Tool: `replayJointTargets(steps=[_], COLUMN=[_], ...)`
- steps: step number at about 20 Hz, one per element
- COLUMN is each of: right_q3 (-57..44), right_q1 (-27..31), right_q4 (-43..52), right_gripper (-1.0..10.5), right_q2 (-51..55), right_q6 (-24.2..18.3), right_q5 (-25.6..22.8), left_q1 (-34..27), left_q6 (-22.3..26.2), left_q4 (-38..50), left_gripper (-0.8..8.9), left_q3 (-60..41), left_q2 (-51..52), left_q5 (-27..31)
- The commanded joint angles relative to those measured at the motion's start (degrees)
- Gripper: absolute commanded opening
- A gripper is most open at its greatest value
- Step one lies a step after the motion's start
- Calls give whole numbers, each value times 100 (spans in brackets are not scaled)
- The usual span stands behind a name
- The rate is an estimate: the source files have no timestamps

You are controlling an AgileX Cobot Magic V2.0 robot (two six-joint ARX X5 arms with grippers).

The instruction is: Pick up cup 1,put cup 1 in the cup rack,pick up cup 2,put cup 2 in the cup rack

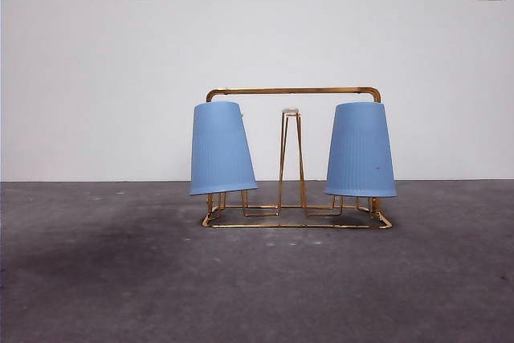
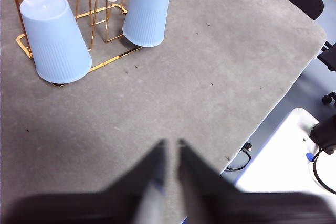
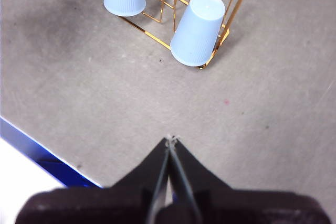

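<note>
Already, cup 1 (image 1: 361, 150) and cup 2 (image 1: 221, 149) are hung inverted on the cup rack (image 1: 293, 92); the left gripper (image 2: 170, 148) and right gripper (image 3: 171, 140), closed and empty, are best kept clear.

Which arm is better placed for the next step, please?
Neither: cup 1 and cup 2 already sit on the cup rack; left gripper and right gripper both wait away from it.

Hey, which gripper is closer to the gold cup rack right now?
Right, by a little, as far as I can judge. The right gripper hangs over bare table straight in front of the cup rack; the left gripper sits off to one side, further back.
</note>
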State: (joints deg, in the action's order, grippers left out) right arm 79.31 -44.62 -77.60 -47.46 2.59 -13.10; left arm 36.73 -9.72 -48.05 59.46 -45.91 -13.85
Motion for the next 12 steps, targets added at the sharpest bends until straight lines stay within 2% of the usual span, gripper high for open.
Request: replayJointTargets(steps=[1,12], right_q3=[-46,-46], right_q1=[0,0], right_q4=[-129,-129], right_gripper=[1,1], right_q2=[-2,-2], right_q6=[236,236], right_q5=[4,4], left_q1=[11,9], left_q6=[-26,-35], left_q4=[-22,-37], left_gripper=[-4,-4], left_q3=[-4,-4], left_q2=[4,-2], left_q5=[-4,-7])
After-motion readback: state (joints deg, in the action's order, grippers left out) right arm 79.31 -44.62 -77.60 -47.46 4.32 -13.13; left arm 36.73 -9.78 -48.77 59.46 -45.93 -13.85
